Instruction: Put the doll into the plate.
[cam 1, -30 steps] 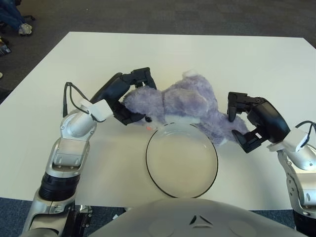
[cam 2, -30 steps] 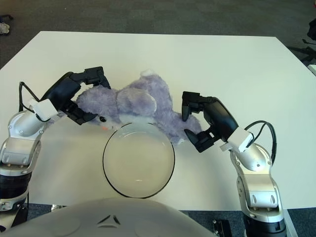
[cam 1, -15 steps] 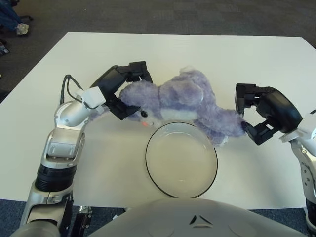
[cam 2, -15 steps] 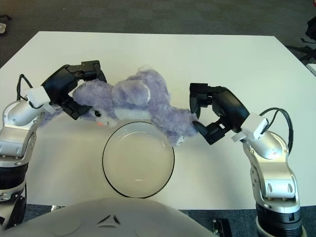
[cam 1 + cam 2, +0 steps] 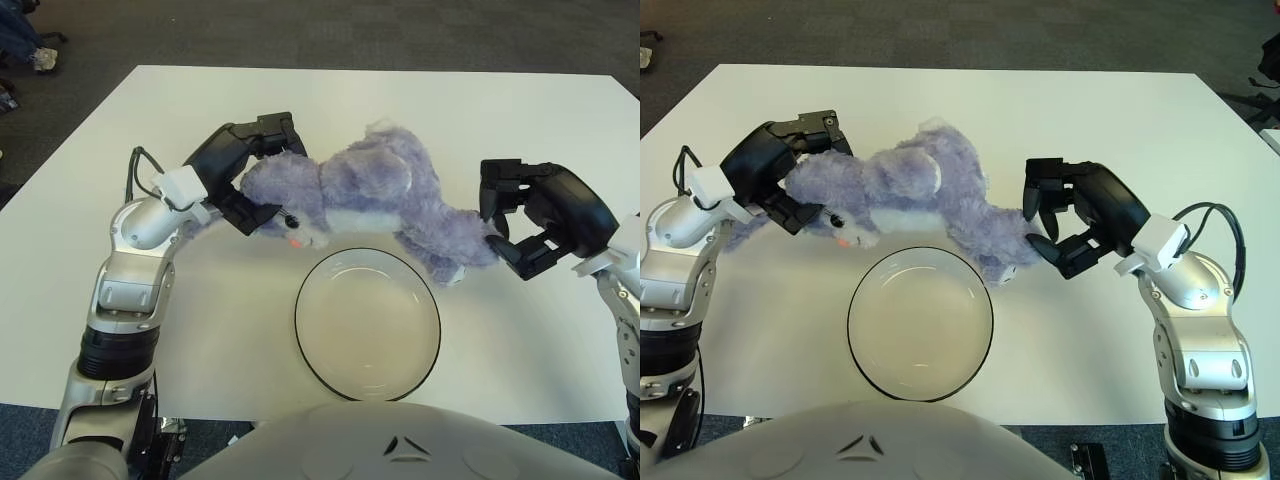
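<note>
The left robot hand [image 5: 243, 170] is closed around the head end of the doll [image 5: 370, 205]. Its black fingers [image 5: 268, 132] curl over the top of the head, and one more finger presses from below near the face. The right robot hand [image 5: 520, 215] is closed on the other end of the doll, with the upper fingers [image 5: 500, 180] above the tail part and the lower finger under it. So both robot hands have hold of the doll, one at each end.

The doll is a purple plush animal with a pale belly and a small pink nose [image 5: 294, 241]. It is stretched sideways between the two robot hands, the head toward the robot's left. It hangs just behind the far rim of the plate [image 5: 368, 322], and the lower body part comes close to this rim in both views. I cannot tell if the doll touches the plate or the worktop. It is not inside the plate.

The plate is round, clear, with a dark rim, and it has nothing in it. It stands on the white worktop [image 5: 480, 110], near the edge closest to the robot. Around the worktop there is a dark carpet floor [image 5: 400, 30].
</note>
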Robot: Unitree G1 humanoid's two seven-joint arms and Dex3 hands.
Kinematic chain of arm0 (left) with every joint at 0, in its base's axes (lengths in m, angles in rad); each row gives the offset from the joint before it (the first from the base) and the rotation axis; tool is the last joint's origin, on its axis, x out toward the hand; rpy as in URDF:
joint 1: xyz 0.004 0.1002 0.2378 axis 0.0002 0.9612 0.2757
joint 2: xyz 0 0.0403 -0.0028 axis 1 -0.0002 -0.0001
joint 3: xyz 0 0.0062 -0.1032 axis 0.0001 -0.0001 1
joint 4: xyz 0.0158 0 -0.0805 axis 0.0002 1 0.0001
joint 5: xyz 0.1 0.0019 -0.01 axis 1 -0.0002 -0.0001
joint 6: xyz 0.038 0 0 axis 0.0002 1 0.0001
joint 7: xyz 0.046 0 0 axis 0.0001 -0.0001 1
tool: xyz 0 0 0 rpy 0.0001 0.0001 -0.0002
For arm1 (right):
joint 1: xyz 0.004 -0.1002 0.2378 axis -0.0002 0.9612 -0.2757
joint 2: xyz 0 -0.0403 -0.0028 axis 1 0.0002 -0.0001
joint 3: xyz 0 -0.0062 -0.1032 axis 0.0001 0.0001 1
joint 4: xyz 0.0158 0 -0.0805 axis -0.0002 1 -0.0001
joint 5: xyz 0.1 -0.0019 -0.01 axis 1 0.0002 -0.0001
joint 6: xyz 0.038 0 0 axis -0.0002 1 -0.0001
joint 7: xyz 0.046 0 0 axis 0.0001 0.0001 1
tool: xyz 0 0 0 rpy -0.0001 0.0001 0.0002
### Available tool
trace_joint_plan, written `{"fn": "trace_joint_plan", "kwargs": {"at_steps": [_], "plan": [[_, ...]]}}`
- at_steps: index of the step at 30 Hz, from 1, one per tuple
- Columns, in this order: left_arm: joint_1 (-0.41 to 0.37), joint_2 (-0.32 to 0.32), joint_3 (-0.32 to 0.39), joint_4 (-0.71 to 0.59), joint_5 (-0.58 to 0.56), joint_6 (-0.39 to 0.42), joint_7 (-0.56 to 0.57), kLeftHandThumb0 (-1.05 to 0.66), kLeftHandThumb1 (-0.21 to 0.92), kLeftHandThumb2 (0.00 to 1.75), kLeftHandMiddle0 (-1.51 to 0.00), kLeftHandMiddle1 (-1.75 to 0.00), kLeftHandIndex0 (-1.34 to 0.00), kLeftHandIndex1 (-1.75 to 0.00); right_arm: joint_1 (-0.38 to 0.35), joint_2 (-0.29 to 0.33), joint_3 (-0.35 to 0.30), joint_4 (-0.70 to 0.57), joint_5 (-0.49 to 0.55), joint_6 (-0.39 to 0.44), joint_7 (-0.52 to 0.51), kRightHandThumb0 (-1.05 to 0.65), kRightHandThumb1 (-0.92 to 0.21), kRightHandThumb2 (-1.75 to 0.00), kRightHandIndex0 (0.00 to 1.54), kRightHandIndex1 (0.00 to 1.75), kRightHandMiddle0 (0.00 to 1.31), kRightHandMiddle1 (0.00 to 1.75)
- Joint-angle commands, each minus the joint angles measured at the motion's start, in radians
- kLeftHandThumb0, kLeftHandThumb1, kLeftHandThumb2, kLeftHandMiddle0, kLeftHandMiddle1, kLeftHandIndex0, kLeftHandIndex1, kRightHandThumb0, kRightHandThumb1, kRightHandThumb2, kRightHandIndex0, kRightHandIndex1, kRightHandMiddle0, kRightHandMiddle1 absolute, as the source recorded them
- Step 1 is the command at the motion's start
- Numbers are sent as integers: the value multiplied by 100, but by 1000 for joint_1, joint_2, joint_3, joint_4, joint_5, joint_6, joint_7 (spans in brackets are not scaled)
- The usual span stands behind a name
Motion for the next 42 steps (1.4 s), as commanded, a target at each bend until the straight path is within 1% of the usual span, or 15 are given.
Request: {"fn": "trace_joint_plan", "kwargs": {"at_steps": [1, 11, 14, 22, 25, 28, 30, 32, 42], "plan": [[-27, -5, 13, -4, -32, 1, 2, 56, 9, 159, -79, -175, -104, -175, -18, -21, -8, -4, -2, 22, -1, -54, -19, -128, 112, 175, 86, 147], [-42, 8, 18, 5, -112, 56, -37, 57, 9, 159, -80, -175, -105, -175, -33, -23, -9, -9, -6, 44, -10, -54, -18, -129, 113, 175, 86, 147], [-50, 22, 19, 6, -145, 96, -60, 57, 9, 159, -80, -175, -105, -175, -37, -28, -10, -14, -6, 55, -10, -54, -18, -129, 114, 175, 86, 147], [-61, 38, 23, 2, -181, 146, -84, 57, 9, 159, -80, -175, -104, -175, -45, -42, -10, -22, -9, 73, -4, -54, -18, -129, 115, 175, 85, 148], [-74, 43, 25, 6, -227, 194, -103, 57, 9, 159, -80, -175, -104, -175, -58, -53, -8, -21, 6, 89, 9, -54, -19, -129, 114, 175, 84, 150], [-80, 49, 29, 5, -257, 229, -115, 57, 9, 159, -80, -175, -102, -175, -65, -56, -7, -19, 16, 97, 12, -53, -19, -129, 112, 175, 83, 152], [-85, 55, 37, 5, -306, 282, -131, 56, 10, 158, -79, -175, -100, -175, -75, -52, -7, -14, 26, 108, 13, -53, -20, -129, 112, 175, 82, 152], [-91, 60, 43, 7, -340, 318, -143, 55, 11, 156, -78, -175, -97, -175, -84, -50, -6, -9, 33, 119, 12, -53, -19, -130, 111, 175, 82, 152], [-109, 79, 53, 19, -426, 379, -193, 52, 17, 149, -73, -175, -89, -175, -113, -46, -4, 0, 69, 164, 12, -53, -19, -131, 110, 175, 83, 152]]}}
